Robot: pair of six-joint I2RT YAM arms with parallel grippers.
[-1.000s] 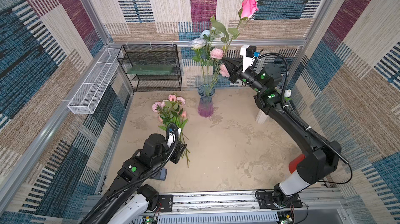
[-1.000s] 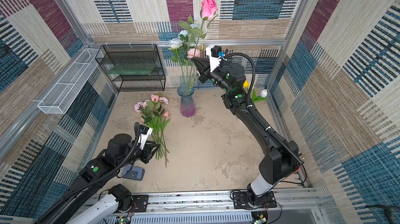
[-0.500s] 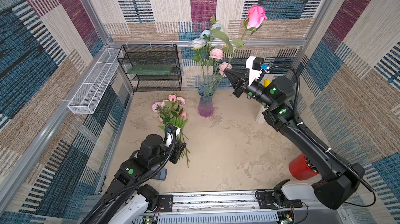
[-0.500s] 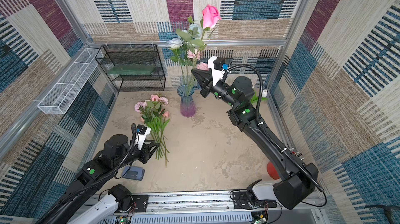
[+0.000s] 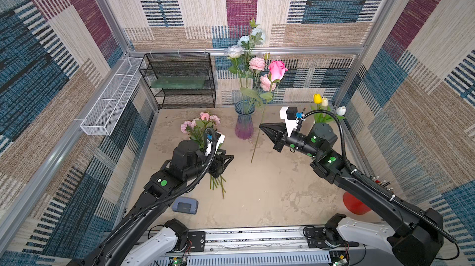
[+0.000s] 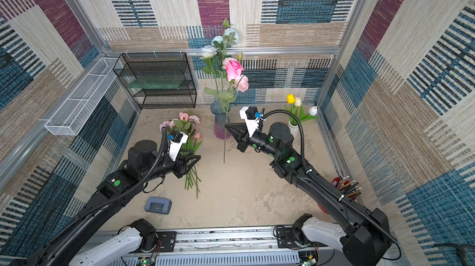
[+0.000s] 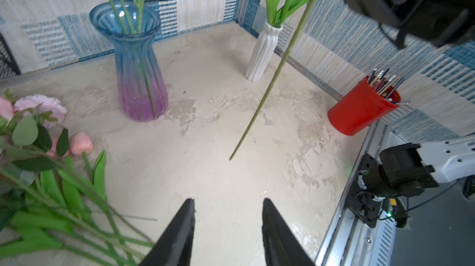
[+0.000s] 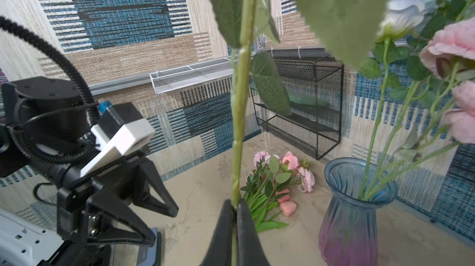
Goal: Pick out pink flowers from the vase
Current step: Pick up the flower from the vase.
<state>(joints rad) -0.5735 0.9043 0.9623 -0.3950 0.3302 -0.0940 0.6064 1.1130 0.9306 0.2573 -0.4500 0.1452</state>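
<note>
- Deep pink rose (image 5: 277, 70) on a long green stem: out of the vase (image 5: 245, 121), held near upright just to the right of it.
- Clamped at mid-stem between the right fingers (image 8: 226, 226), which are closed tight on the stem. Bloom well above them, lower stem end hanging free well above the surface (image 5: 270, 195), not touching it.
- Two paler pink ruffled heads (image 5: 257, 63) standing in the blue-to-purple glass vase, among white and pale blue roses (image 5: 234, 51).
- Loose pile of pink flowers (image 5: 203, 123) lying on the surface at the vase's other side, heads toward the back wall.
- Near that pile's stems, the left fingers (image 5: 225, 160): parted, nothing between them, no grip on any stem.
- Farther out: white vase of tulips (image 7: 262, 51) in the back right corner; red cup of brushes (image 7: 359, 108) at the right edge; black wire rack (image 5: 180, 79) against the back wall; small grey-blue case (image 5: 185, 205) near the front.
</note>
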